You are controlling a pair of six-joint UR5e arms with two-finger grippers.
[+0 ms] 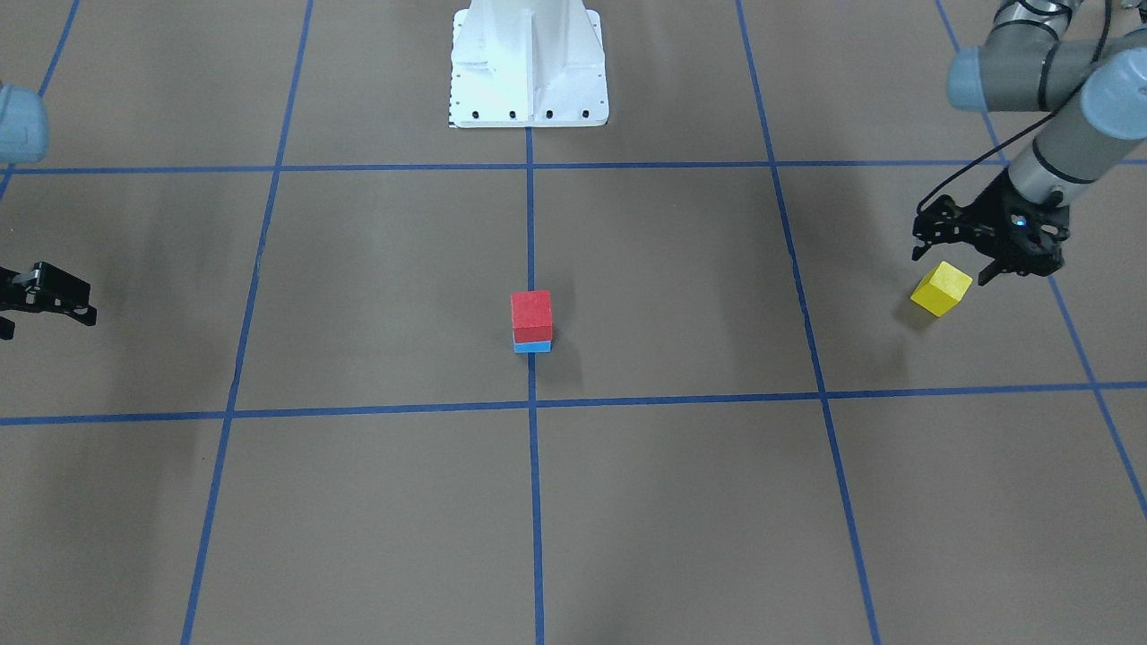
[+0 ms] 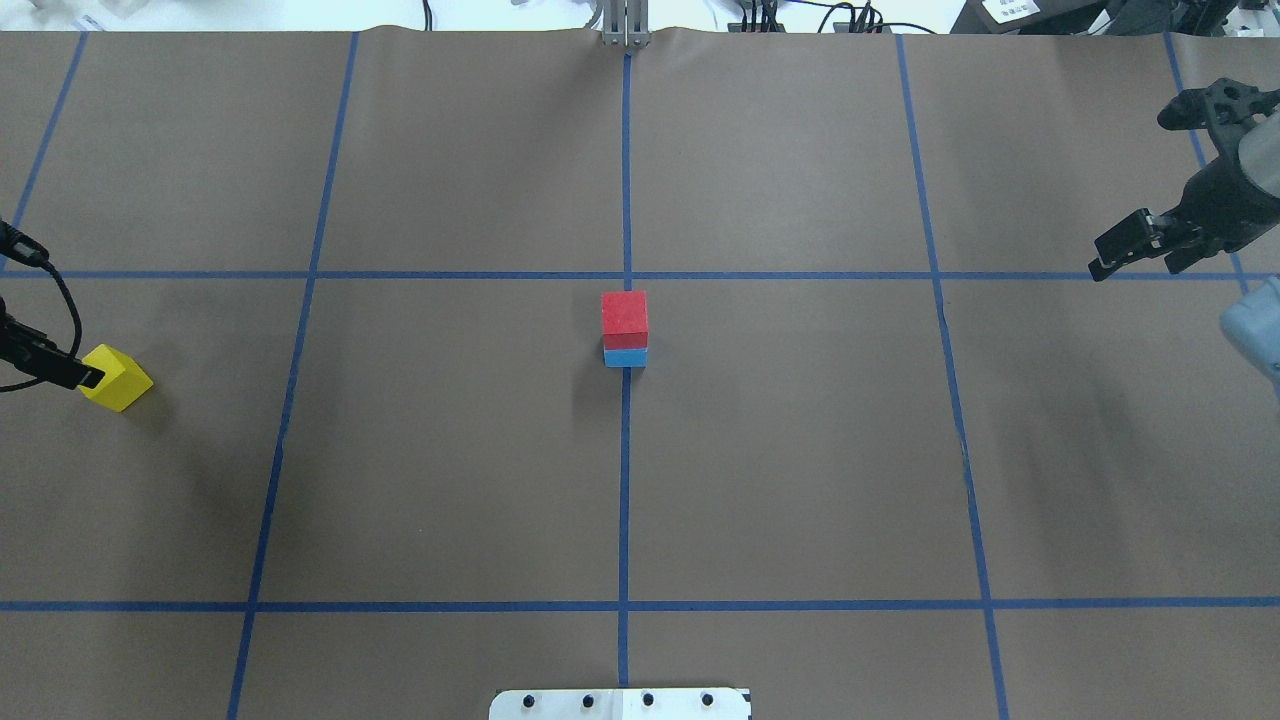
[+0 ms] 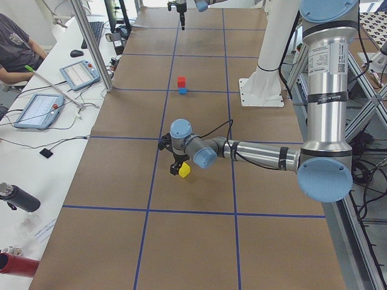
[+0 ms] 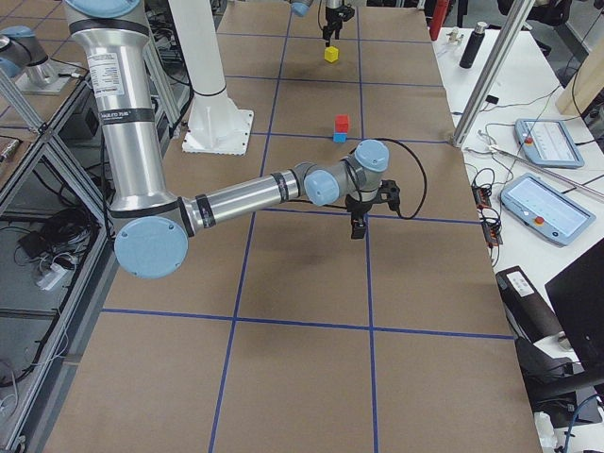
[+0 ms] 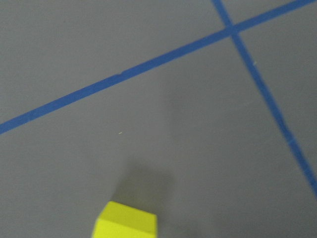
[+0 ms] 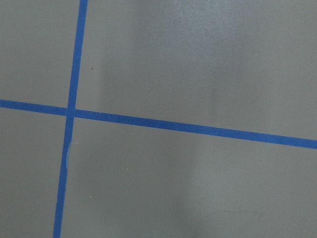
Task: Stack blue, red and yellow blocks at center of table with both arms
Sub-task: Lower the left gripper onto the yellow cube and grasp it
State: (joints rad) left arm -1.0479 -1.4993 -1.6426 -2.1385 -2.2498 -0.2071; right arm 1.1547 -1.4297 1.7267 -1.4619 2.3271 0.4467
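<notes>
Left pincer [image 1: 955, 262] released, just above yellow block [image 1: 941, 288], out at the surface's [image 1: 672, 502] left end. Block sits skewed: square wrist to its faces, centre, then descend. Red block [image 1: 531, 311] on blue block [image 1: 532, 346] waits at centre. Right pincer [image 1: 43, 315] spread, empty.

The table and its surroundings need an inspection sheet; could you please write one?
surface: brown table with a blue tape grid.
job's things: red block on blue block at centre; yellow block apart, on the robot's left.
clutter: nothing seen.
grippers: left gripper open at the yellow block; right gripper looks open, empty, off to the side.
cables: black cable loops to the left gripper.
surroundings: white pedestal; person at a side bench with tablets.
</notes>
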